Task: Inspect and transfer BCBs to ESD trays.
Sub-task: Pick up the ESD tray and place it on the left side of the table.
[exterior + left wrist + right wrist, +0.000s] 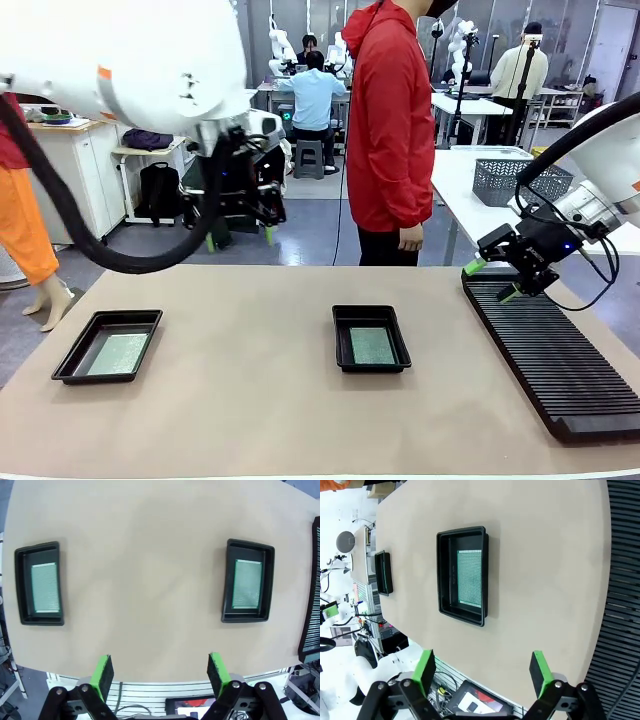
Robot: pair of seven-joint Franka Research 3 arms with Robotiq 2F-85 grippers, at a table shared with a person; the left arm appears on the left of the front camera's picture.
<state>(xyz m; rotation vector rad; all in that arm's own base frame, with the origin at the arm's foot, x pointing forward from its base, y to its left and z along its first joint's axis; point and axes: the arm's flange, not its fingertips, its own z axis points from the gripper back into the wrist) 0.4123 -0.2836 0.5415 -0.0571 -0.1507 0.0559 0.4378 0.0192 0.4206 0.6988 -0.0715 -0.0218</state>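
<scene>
Two black ESD trays lie on the tan table, one at the left (107,346) and one in the middle (371,338). Each holds a flat green BCB: the left board (116,353) and the middle board (373,346). From the left wrist view both trays (41,583) (249,581) and their boards (46,587) (247,583) lie far below. My left gripper (239,238) hangs open high above the table's near edge, holding nothing. My right gripper (490,279) stands open and empty over the table between the middle tray and the ribbed rack; its view shows the middle tray (462,576) with its board (470,578).
A long black ribbed rack (550,353) runs along the table's right side. A person in a red jacket (389,120) stands at the far edge. A grey mesh basket (520,180) sits on a white table behind the right arm.
</scene>
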